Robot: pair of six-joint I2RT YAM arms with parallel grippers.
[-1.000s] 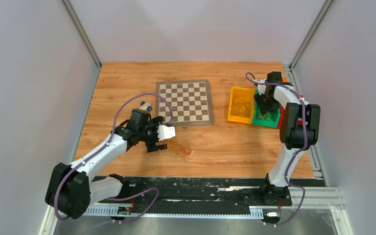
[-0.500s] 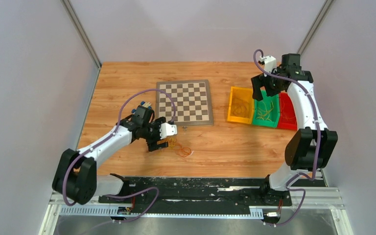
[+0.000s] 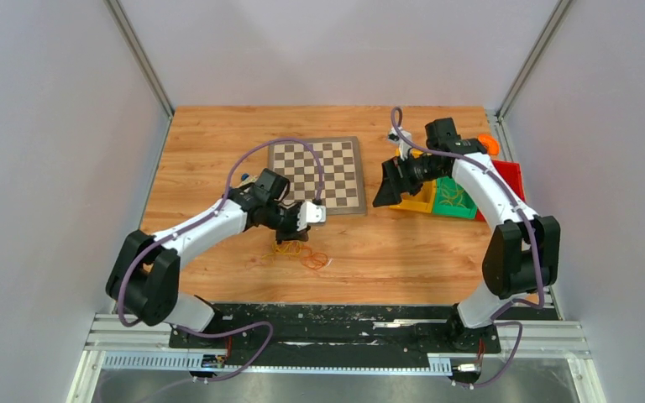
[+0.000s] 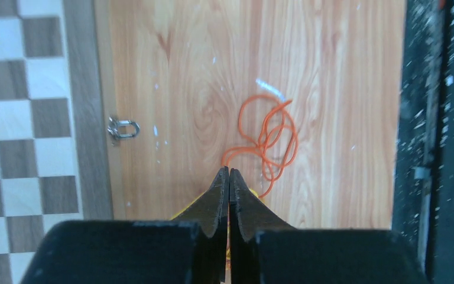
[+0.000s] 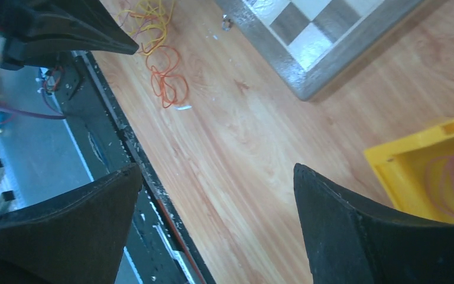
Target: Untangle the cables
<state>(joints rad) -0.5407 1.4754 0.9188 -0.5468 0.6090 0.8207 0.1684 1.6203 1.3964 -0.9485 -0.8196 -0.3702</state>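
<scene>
Left tool: fingers pressed flat together with no gap, tips in the air over the edge of the cables. Whether a strand is nipped between them cannot be told.
Cables: a small tangle on the tabletop, at 6 o'clock from the chessboard. In the left wrist view the orange loops lie at 1 o'clock from the tips. The yellow strands sit below the fingers.
Metal clip: fixed to the board's edge, at 10 o'clock from the tips.
Right tool: fingers spread wide with nothing between them. It is in the air at 3 o'clock from the chessboard, well apart from the tangle.
Yellow bin: just beside the right tool, with thin loops inside.
Risk, empty grip: if the closed tips hold nothing, a lift brings up no strand.
Risk, drag: pulling one strand alone would likely slide the whole knot and tighten it, since nothing pins the other end.
Risk, clip: a sweep toward 10 o'clock could snag it.
</scene>
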